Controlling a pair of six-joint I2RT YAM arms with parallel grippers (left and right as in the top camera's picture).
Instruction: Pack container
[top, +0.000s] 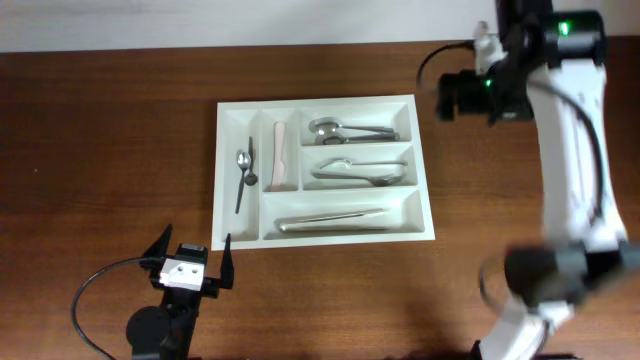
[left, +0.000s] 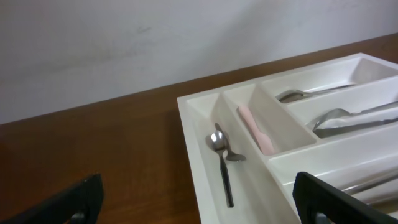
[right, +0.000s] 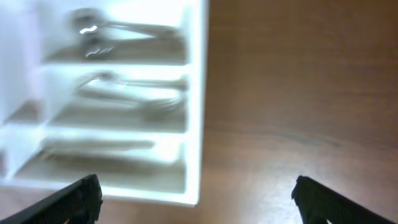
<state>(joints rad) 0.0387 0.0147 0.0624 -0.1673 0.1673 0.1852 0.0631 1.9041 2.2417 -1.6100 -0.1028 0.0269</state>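
The white cutlery tray (top: 225, 180) lies mid-table. Its two narrow compartments hold a small spoon (top: 243, 170) and a pink piece (top: 281, 155). Its long compartments hold spoons (top: 345, 130), forks (top: 355, 170) and knives (top: 335, 220). My left gripper (top: 195, 247) is open and empty above the table just in front of the tray's front left corner. In the left wrist view (left: 199, 186) it faces the tray (left: 193, 143), the small spoon (left: 221, 162) and the pink piece (left: 255, 127). My right gripper (right: 199, 193) is open and empty above the tray's right edge (right: 198, 93); that view is blurred.
The right arm (top: 570, 150) rises along the table's right side, its wrist (top: 465, 95) beside the tray's back right corner. A black cable (top: 95, 290) loops beside the left arm's base. A pale wall runs along the table's far edge (top: 200, 25).
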